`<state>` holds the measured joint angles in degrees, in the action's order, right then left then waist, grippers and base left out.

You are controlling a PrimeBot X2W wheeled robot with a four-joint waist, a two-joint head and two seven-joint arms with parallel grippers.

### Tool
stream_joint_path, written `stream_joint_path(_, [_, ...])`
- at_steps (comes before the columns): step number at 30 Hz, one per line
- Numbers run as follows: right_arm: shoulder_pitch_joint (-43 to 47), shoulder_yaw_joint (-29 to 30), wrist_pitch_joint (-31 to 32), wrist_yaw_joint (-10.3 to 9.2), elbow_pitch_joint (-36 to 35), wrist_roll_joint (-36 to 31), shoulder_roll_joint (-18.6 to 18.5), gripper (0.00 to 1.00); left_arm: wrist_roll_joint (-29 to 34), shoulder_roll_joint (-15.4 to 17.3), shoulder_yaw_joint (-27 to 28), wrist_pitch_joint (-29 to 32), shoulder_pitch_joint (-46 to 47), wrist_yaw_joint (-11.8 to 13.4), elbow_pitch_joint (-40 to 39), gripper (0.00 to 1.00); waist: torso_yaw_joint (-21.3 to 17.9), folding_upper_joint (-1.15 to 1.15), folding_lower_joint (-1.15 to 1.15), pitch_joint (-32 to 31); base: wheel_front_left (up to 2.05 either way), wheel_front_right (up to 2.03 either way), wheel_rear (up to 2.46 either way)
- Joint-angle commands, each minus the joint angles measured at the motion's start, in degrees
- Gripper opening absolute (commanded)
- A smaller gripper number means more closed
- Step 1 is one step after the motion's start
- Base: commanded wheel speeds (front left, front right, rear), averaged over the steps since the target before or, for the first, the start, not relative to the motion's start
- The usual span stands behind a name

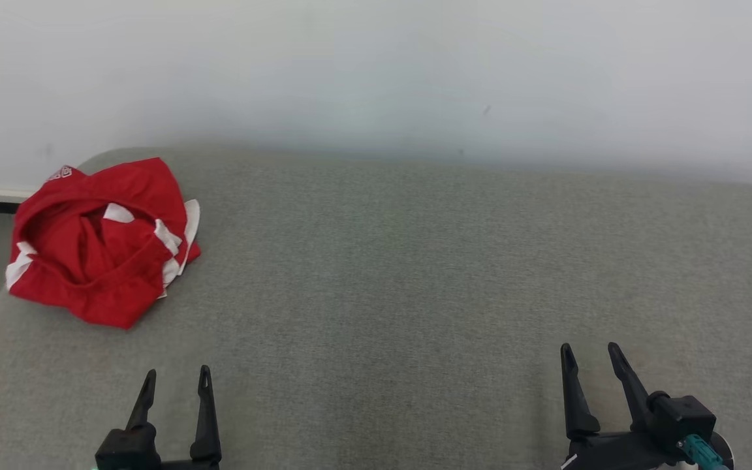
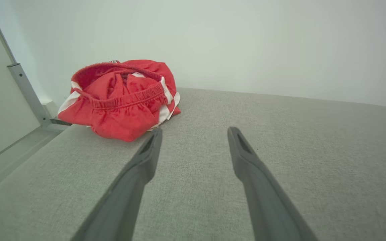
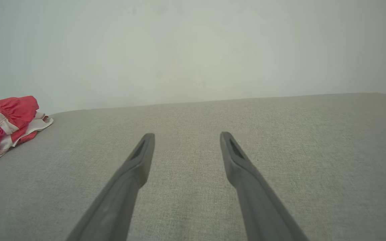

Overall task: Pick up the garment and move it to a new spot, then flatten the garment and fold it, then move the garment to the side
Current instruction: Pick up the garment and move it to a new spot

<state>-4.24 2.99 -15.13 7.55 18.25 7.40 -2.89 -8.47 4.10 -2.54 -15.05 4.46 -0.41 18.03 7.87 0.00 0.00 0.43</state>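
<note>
Text: none readable | red garment (image 1: 98,241): small white mark (image 1: 59,173), too blurred to read

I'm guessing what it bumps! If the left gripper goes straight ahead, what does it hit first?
Probably the red garment: its right edge sits just ahead of the left gripper. Otherwise grey surface, then the white wall. Depth is unclear.

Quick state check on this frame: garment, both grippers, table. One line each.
garment: crumpled in a heap, not folded, lying at the far left corner of the table, no gripper touching it.
left gripper: open, empty, short of the garment.
right gripper: open, empty, well off to the garment's right.
table: grey fabric top, bearing the garment.
</note>
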Motion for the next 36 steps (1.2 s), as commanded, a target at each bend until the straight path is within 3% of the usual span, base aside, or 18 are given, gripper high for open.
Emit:
stream_joint_path(1, [0.55,-0.05,-0.03,-0.12,-0.02,0.26,0.04,1.00,0.53,0.11,0.26,-0.20,-0.39,0.23,0.08,1.00,3.93,0.00,0.00,-0.38,0.00,0.00,0.00])
stream_joint_path(9, [0.62,-0.84,-0.04,-0.12,0.15,0.89,0.04,1.00,0.64,0.72,0.92,-0.20,-1.34,0.24,0.38,1.00,11.93,0.00,0.00,-1.06,0.00,0.00,0.00])
stream_joint_path(18, [0.95,-1.59,-0.04,-0.12,0.35,1.57,0.04,1.00,0.35,1.13,1.81,-0.20,-2.17,0.41,-0.21,1.00,17.85,0.00,0.00,-1.14,0.00,0.00,0.00])
stream_joint_path(33, [0.88,-2.39,-0.04,-0.12,0.65,1.87,0.03,1.00,-1.83,0.35,2.94,-0.20,-2.03,0.45,-0.21,1.00,18.90,0.00,0.00,-0.90,0.00,0.00,0.00])
stream_joint_path(36, [1.17,-2.28,-0.04,-0.12,0.61,2.03,0.03,1.00,-4.53,-0.32,4.10,0.33,-0.79,1.81,1.70,1.00,18.74,0.00,0.00,-0.89,0.00,0.00,0.00])
